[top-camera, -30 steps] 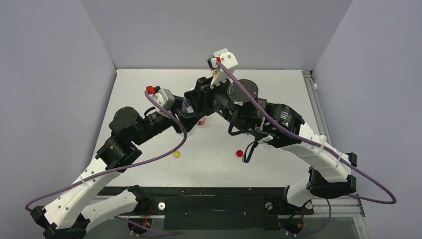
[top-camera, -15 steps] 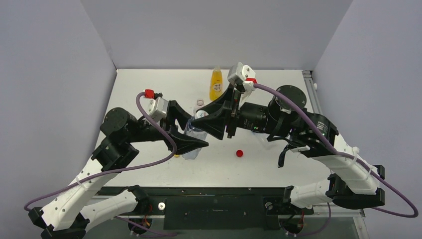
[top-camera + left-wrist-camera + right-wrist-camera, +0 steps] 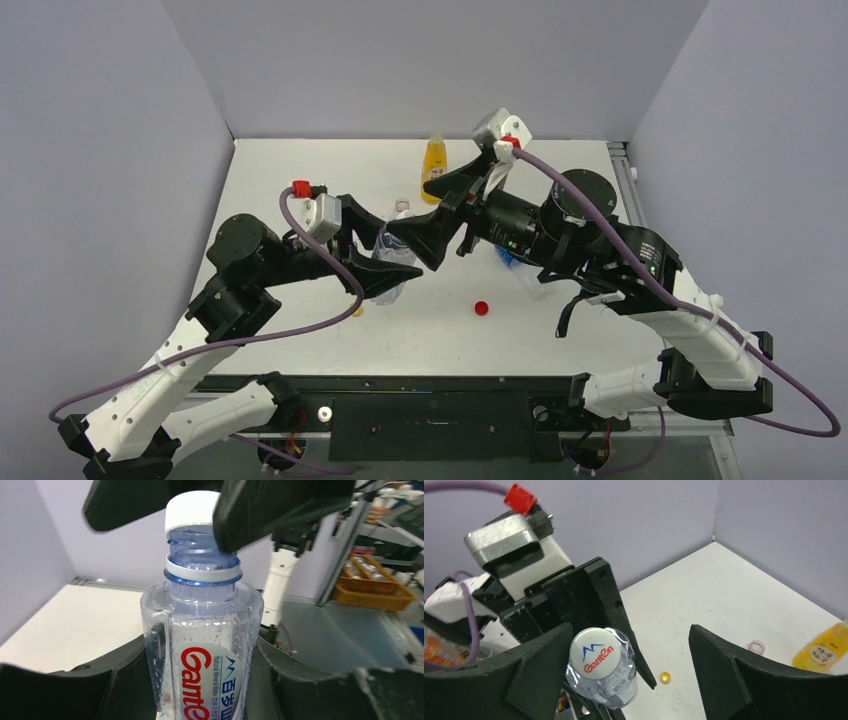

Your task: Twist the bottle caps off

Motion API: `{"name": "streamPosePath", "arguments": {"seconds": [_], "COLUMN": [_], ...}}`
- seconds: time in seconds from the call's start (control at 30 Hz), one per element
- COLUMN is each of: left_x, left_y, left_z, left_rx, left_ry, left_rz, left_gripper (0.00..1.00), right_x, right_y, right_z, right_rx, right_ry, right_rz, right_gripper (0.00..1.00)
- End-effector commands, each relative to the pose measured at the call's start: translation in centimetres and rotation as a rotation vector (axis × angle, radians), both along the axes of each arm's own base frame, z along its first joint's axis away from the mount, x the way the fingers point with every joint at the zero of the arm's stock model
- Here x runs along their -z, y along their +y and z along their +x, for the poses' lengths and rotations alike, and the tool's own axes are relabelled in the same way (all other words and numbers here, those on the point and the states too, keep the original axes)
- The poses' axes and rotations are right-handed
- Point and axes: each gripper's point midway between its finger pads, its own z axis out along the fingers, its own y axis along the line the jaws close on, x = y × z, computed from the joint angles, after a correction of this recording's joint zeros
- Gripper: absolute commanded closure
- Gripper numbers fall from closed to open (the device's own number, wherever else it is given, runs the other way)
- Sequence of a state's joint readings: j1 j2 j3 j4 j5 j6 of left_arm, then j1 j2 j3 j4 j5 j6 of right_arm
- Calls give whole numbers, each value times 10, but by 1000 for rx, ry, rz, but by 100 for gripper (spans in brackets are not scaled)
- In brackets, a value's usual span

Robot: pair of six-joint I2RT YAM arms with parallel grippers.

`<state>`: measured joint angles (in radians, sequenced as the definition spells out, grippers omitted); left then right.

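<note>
Working on the Ganten bottle (image 3: 200, 605), judged the third cap of the job: already off and loose on the table (image 3: 300, 180), a yellow cap (image 3: 665, 677) just beside that bottle on its near side and a red cap (image 3: 481, 308) farther off to its right. Held by the body in the left claw (image 3: 202, 639), clamped from both sides; hard to say whether resting on the table or lifted clear of it. Seated high on the neck, the white cap (image 3: 191, 511), with bare blue-tinted thread showing beneath and the white collar ring (image 3: 202, 573) left lower down: loosened, on that evidence, though not yet off. Spread wide around the cap, the right claw (image 3: 630, 630), one finger (image 3: 541, 667) just beside or touching the cap's rim and the other well apart from it. Next, probably: centre over the cap, close squarely on its rim, then turn and lift while keeping the body clamped; off-centre as now, more likely to nudge the cap aside than to grip it. Legible on the label (image 3: 210, 685): "Ganten" in red, small dark print apparently reading "Natural Mineral Water", and blue Chinese characters. Printed on the cap top: "Ganten" in red under a blue mountain outline. Behind the Ganten bottle, an orange juice bottle (image 3: 434, 165), with label writing too small to read.
</note>
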<state>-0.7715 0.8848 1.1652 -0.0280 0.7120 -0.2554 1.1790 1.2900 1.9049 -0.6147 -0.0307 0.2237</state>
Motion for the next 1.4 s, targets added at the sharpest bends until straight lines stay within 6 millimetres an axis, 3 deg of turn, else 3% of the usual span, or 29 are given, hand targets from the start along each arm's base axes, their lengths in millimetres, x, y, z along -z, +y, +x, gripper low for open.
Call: {"name": "streamPosePath", "arguments": {"seconds": [0.0,0.17,0.27,0.37,0.67,0.8,0.93,1.07,1.2,1.37], "left_x": [5,15,18,18,16,16,17,17,18,22], "left_y": [7,16,20,22,23,22,21,19,15,8], "left_z": [44,81,92,94,94,92,89,80,67,46], "left_rx": [-239,-439,-498,-513,-516,-508,-491,-450,-374,-255], "left_ry": [-97,-88,-80,-77,-75,-74,-72,-79,-82,-87], "left_rz": [21,65,75,74,56,51,48,42,37,41], "left_gripper": [100,100,100,100,100,100,100,100,100,100], "right_x": [-35,-25,-14,-9,-3,-7,-13,-22,-41,-49], "right_y": [-26,-14,-3,8,19,16,8,-7,-21,-23], "right_z": [32,53,58,62,60,57,55,59,57,49], "right_rx": [250,367,395,402,361,328,288,260,223,129], "right_ry": [41,90,105,117,142,151,166,179,150,125], "right_rz": [134,84,37,25,36,72,124,190,251,276], "right_gripper": [18,17,17,24,49,74,88,96,97,98]}}
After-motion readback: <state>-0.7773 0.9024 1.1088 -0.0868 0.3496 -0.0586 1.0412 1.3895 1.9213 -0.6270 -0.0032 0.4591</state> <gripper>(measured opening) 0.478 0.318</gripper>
